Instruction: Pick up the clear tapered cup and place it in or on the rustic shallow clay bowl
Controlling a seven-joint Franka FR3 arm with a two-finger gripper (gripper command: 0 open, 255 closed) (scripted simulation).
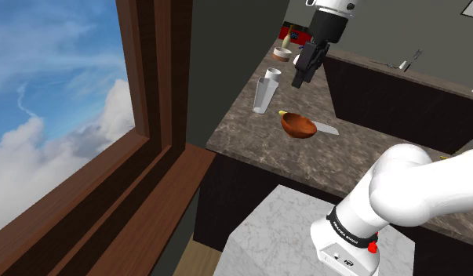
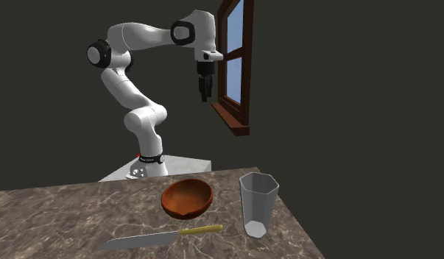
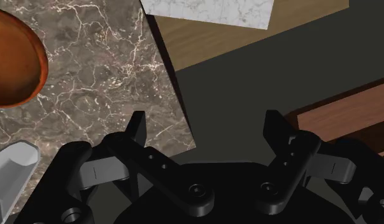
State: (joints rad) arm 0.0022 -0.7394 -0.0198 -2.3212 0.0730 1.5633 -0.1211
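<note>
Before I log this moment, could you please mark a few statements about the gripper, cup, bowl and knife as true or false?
1. The gripper is open and holds nothing. True.
2. The clear cup lies on its side inside the brown bowl. False: it stands upright on the counter, beside the bowl.
3. A knife with a yellow handle lies on the counter close to the bowl. True.
4. The gripper touches the cup. False: it hangs in the air above the counter, apart from the cup.
</note>
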